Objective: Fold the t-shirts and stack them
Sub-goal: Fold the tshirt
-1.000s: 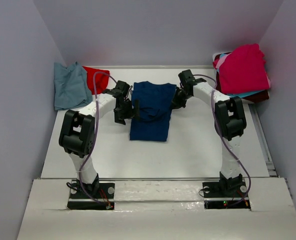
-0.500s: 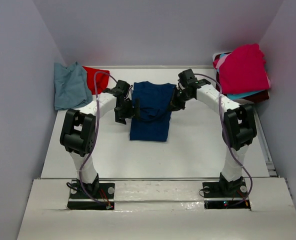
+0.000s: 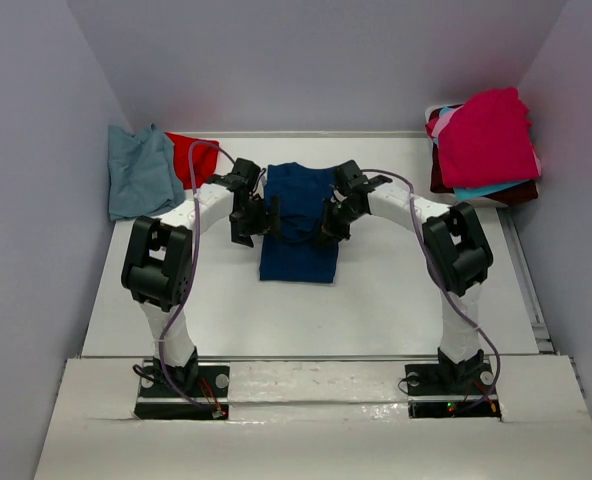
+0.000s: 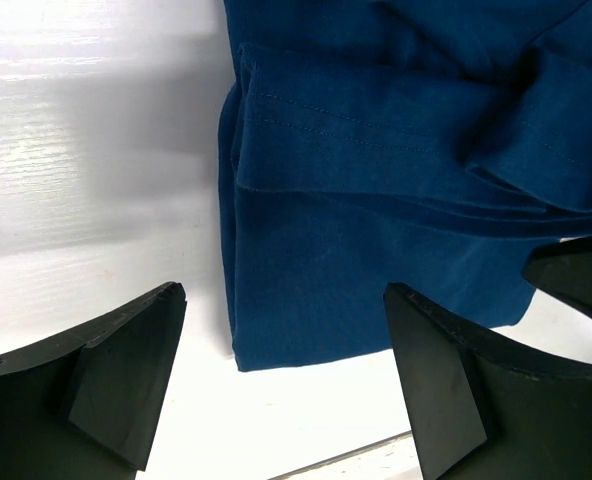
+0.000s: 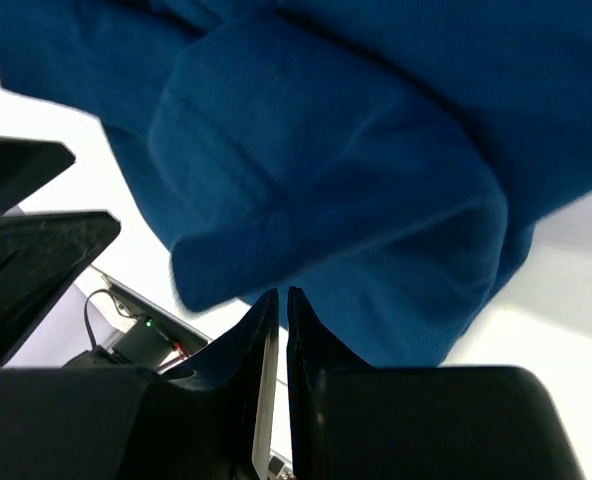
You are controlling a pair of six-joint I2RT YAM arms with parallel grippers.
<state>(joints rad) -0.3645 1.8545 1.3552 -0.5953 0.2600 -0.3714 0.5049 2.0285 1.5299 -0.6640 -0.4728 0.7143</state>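
My left claw [image 4: 284,300] hangs wide open and empty over the table [image 4: 86,130]. The folded edge of the navy t-shirt [image 4: 376,140] lies flat between its fingers and ahead of them. My right claw [image 5: 277,292] is pinched closed on a raised fold of that shirt, right at its tips.

One navy t-shirt [image 3: 298,225], one blue-grey t-shirt [image 3: 141,175], one red t-shirt [image 3: 191,152], one pile [image 3: 484,140] of magenta, turquoise and maroon t-shirts, two grippers, left gripper [image 3: 251,221] and right gripper [image 3: 333,222], one table [image 3: 376,300].
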